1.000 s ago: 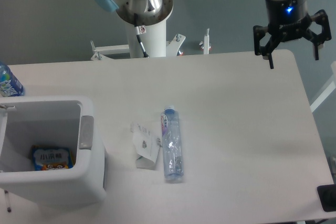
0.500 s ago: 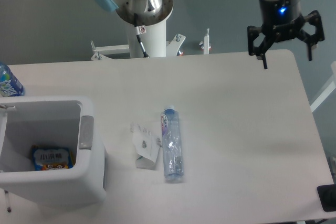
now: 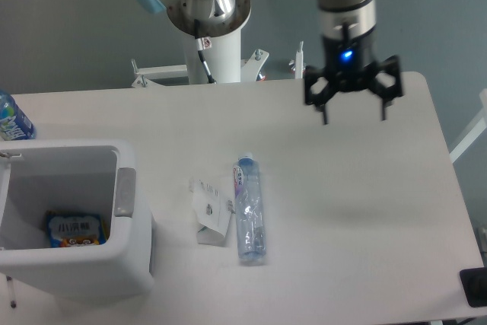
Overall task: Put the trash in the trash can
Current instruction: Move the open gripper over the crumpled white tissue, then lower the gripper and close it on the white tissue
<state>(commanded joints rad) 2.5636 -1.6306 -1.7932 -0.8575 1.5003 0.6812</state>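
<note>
Tool [image 3: 354, 107] spread wide above table's far edge, bottle [image 3: 249, 209] and carton [image 3: 211, 211] mid-table

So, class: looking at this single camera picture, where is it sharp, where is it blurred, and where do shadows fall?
In the fixed camera view, the clear bottle, the paper carton and the trash can are sharp under soft, even light; the arm above the open gripper is slightly smeared; a faint shadow lies on the table right of the bottle.
</note>
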